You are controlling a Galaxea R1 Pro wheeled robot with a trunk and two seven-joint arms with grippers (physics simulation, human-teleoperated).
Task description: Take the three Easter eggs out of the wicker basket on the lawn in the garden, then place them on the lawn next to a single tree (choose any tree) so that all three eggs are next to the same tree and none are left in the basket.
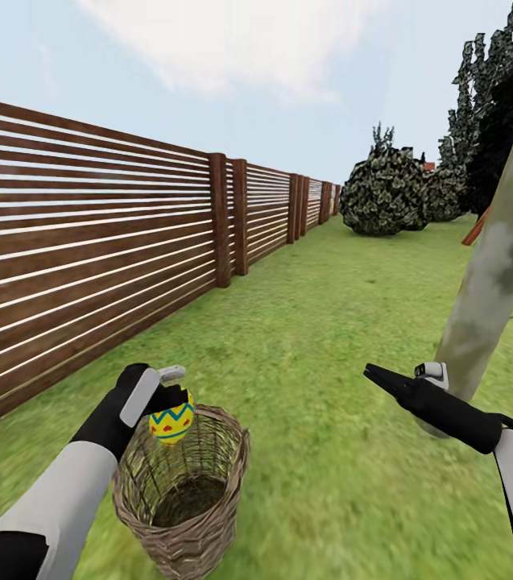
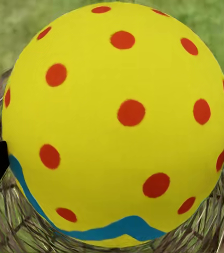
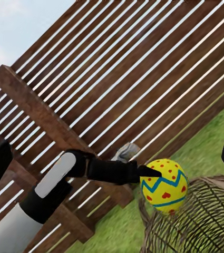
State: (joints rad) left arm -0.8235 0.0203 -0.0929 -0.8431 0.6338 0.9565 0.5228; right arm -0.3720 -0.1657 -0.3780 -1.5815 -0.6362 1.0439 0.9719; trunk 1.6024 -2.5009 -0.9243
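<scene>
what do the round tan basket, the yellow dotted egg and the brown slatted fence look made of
Round tan basket: loosely woven wicker, matte, with gaps between strands. Yellow egg with red dots and a blue zigzag: smooth painted shell, even low sheen, perhaps plastic; unclear. Brown slatted fence: stained wood by its look, horizontal boards on thicker posts.

Brown slatted wooden fence (image 1: 87,242), round leafy bushes (image 1: 385,193), pale cloudy sky (image 1: 288,72)

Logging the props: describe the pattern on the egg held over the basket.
The Easter egg is yellow with red dots and a blue-teal zigzag band; the left wrist view shows it best.
</scene>
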